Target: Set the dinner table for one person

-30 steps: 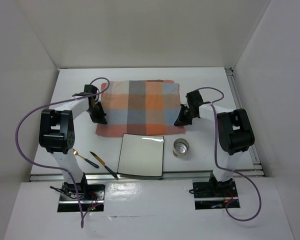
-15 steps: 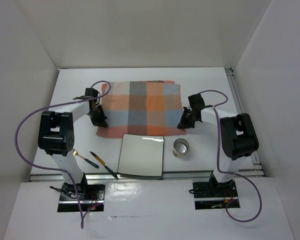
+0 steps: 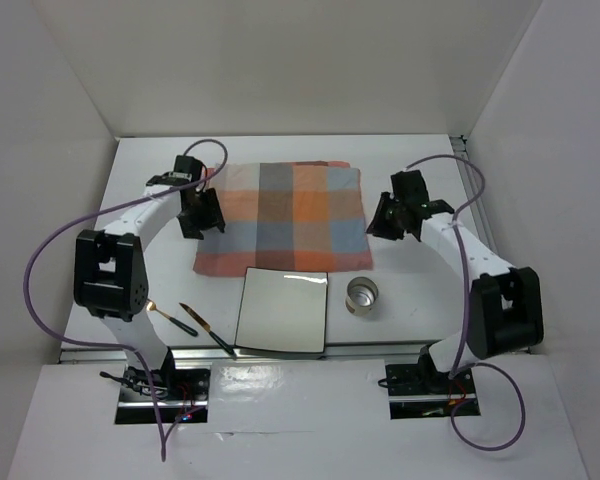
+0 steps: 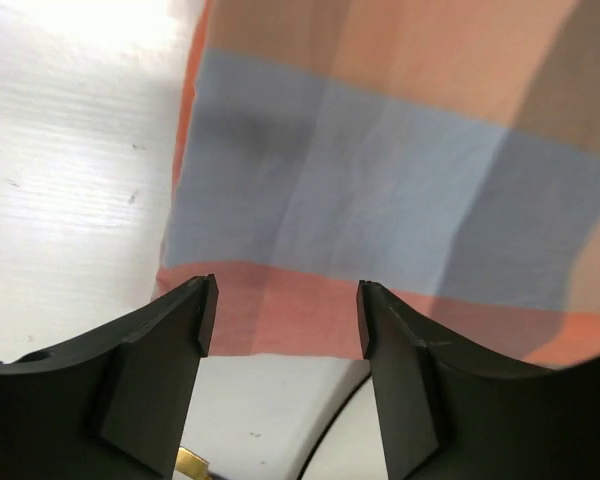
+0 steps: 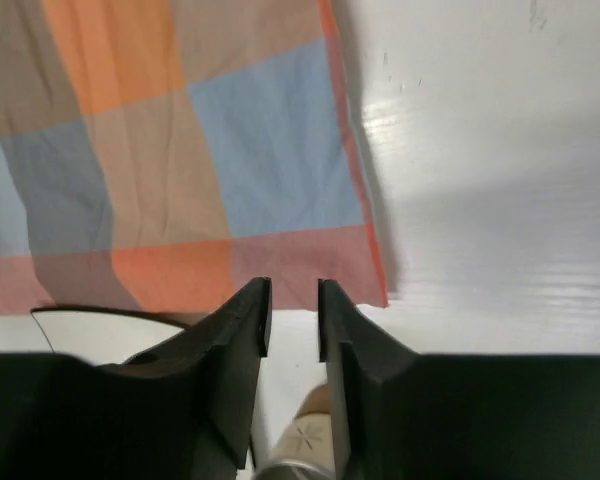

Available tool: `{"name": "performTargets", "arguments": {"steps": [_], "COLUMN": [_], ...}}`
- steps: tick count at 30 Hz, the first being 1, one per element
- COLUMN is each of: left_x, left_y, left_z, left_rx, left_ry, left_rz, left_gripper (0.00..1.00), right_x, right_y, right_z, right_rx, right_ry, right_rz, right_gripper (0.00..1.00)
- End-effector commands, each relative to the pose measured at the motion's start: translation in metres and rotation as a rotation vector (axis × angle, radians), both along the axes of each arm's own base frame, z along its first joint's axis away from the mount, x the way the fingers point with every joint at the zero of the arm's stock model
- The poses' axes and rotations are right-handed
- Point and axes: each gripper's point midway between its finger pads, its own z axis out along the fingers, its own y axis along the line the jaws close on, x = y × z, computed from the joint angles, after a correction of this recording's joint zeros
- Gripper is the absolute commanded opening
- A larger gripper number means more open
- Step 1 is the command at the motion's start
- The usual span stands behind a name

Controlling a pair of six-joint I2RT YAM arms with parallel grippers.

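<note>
One orange-blue-grey checked cloth [image 3: 280, 215] lying flat below left fingers [image 4: 160, 370], spread, and right fingers [image 5: 230, 370], barely parted, both hovering empty | large matte white bench [image 3: 420, 160] lying underneath | step: cloth-laying seemingly ending | next: pinching the rim of the square white plate [image 3: 282, 310], nearward of fingers

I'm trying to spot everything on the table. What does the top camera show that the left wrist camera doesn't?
Only the top view shows the metal cup and the right gripper. Only the left wrist view shows, up close, the left gripper standing open with nothing in it. Both show the checked cloth and the white dinner table.
</note>
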Motion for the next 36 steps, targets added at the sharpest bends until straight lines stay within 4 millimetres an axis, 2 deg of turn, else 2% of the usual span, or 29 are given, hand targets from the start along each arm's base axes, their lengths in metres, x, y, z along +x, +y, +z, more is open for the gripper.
{"name": "performTargets", "arguments": {"steps": [1,2,3,4,5,7,8,10,11,14,15,20,23,27,30,32,34,36], "left_x": [0.013,0.014,0.017,0.017,0.019,0.022,0.023,0.024,0.024,0.025,0.025,0.025,0.023,0.023,0.021,0.021,0.024,0.024], "left_y": [0.011,0.011,0.013,0.013,0.015,0.017,0.017,0.015,0.015,0.014,0.014,0.01,0.01,0.008,0.009,0.009,0.007,0.005], "left_z": [0.063,0.07,0.078,0.089,0.1,0.113,0.122,0.132,0.135,0.143,0.15,0.15,0.147,0.147,0.143,0.143,0.145,0.141], "left_rx": [0.049,0.048,0.055,0.058,0.068,0.073,0.071,0.06,0.064,0.054,0.052,0.034,0.035,0.027,0.028,0.028,0.019,0.012], "left_ry": [-0.141,-0.155,-0.177,-0.19,-0.222,-0.25,-0.274,-0.3,-0.303,-0.322,-0.34,-0.339,-0.33,-0.33,-0.32,-0.32,-0.331,-0.319], "left_rz": [0.002,0.002,0.007,0.0,0.008,0.014,0.015,0.012,0.004,0.0,0.001,-0.01,-0.011,-0.015,-0.016,-0.016,-0.02,-0.025], "left_gripper": [0.77,0.79,0.79,0.79,0.79,0.79,0.79,0.78,0.78,0.77,0.77,0.77,0.75,0.74,0.74,0.73,0.73,0.72], "right_x": [-0.006,-0.011,-0.021,-0.031,-0.042,-0.066,-0.08,-0.102,-0.112,-0.122,-0.126,-0.137,-0.138,-0.146,-0.146,-0.153,-0.15,-0.148], "right_y": [-0.013,-0.015,-0.019,-0.021,-0.023,-0.02,-0.021,-0.017,-0.013,-0.004,-0.004,0.001,0.004,0.004,0.006,0.006,0.005,0.001], "right_z": [0.045,0.049,0.049,0.055,0.049,0.051,0.039,0.036,0.027,0.03,0.027,0.005,-0.002,-0.021,-0.025,-0.032,-0.032,-0.033], "right_rx": [-0.059,-0.058,-0.073,-0.071,-0.071,-0.033,-0.017,0.028,0.05,0.102,0.107,0.15,0.171,0.169,0.177,0.169,0.165,0.143], "right_ry": [-0.077,-0.08,-0.055,-0.062,-0.037,-0.015,0.029,0.067,0.1,0.119,0.128,0.208,0.213,0.262,0.267,0.288,0.276,0.268], "right_rz": [-0.02,-0.02,-0.026,-0.026,-0.034,-0.017,-0.034,-0.034,-0.039,-0.05,-0.062,-0.098,-0.1,-0.108,-0.103,-0.097,-0.1,-0.115], "right_gripper": [0.4,0.58,0.65,0.67,0.69,0.78,0.78,0.8,0.8,0.82,0.82,0.82,0.76,0.65,0.59,0.54,0.46,0.32]}}
